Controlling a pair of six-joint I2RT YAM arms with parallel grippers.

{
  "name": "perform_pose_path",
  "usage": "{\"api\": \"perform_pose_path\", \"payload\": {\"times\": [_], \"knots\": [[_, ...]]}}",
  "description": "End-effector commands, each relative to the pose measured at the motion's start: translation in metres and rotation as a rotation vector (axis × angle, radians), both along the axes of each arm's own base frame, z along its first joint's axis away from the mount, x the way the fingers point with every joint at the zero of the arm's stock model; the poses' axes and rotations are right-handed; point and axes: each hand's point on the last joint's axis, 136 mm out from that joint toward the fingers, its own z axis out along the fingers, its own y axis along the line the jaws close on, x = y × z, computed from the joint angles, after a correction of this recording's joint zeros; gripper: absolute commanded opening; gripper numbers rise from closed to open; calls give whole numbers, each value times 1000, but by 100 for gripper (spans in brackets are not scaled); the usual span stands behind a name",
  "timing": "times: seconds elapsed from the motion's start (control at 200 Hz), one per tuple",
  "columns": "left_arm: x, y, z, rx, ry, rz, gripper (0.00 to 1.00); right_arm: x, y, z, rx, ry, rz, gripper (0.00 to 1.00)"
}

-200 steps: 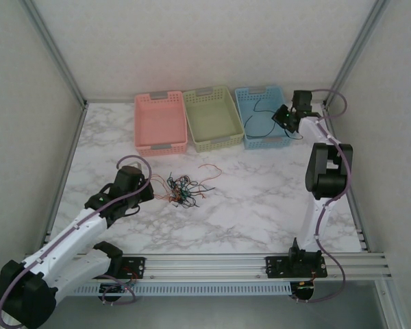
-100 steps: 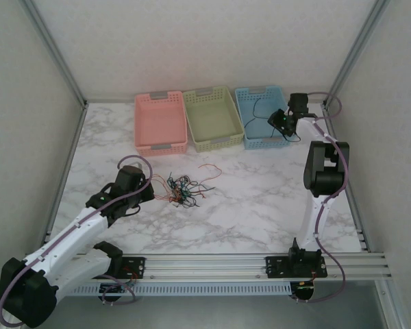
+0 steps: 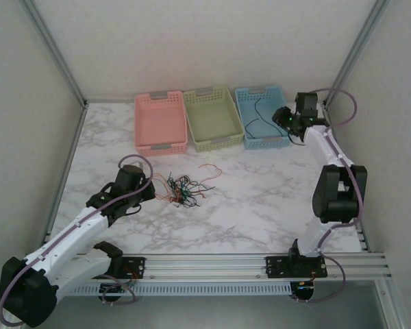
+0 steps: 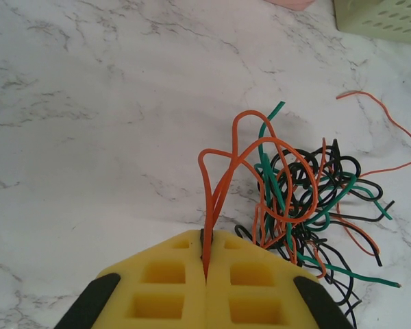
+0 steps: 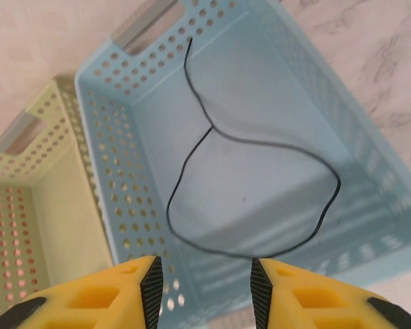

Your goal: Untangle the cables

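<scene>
The cables (image 3: 185, 190) lie in a small tangle on the marble table (image 3: 260, 205), left of centre and nearer than the three baskets. The left gripper (image 4: 207, 250) sits at the tangle's left edge with its yellow pads (image 4: 116, 295) pressed together. An orange cable (image 4: 209, 226) is pinched in the seam between them. It rises from the pads in a tall loop and bends back to the right into the heap (green, teal, black and more orange strands all cross one another there). One thin orange strand (image 4: 390, 122) curls away from the far right side of the tangle and lies on the bare marble.

Along the far edge of the table stand a pink basket (image 3: 161, 146), a green basket (image 3: 218, 142) and a blue basket (image 3: 267, 142). They sit side by side, close together, with pink on the left and blue on the right.

The right gripper (image 5: 205, 274) hovers over the right side of the blue basket. Its fingers are parted with a clear gap and nothing between them. Below it, a single black cable (image 5: 212, 127) lies on the blue basket's floor. One end points toward the far handle, and the rest swings round in a wide loop.
</scene>
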Motion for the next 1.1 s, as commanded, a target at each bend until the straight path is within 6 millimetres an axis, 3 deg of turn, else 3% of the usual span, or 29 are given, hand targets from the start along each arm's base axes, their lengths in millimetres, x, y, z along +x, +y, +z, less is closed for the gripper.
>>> {"api": "perform_pose_path", "payload": {"times": [0.0, 0.155, 0.345, 0.536, 0.741, 0.971, 1.091], "knots": [[0, -2, -4, -9, 6, -22, 0, -30, 44, 3, 19, 1, 135, 40], [-1, -2, -6, -9, 8, -22, 0, -83, 100, -7, 35, 28, 306, 39], [-2, -2, -12, -6, 22, -24, 0, -150, 168, -39, 96, 116, 506, 39], [-5, -1, -21, 0, 41, -20, 0, -194, 228, -64, 114, 176, 679, 41], [-8, 4, -25, 17, 50, -6, 0, -208, 274, -83, 108, 218, 785, 43], [-9, 6, -27, 19, 47, 2, 0, -207, 305, -105, 115, 281, 830, 44], [-9, 8, -27, 24, 43, 6, 0, -203, 310, -112, 112, 300, 830, 43]]}}
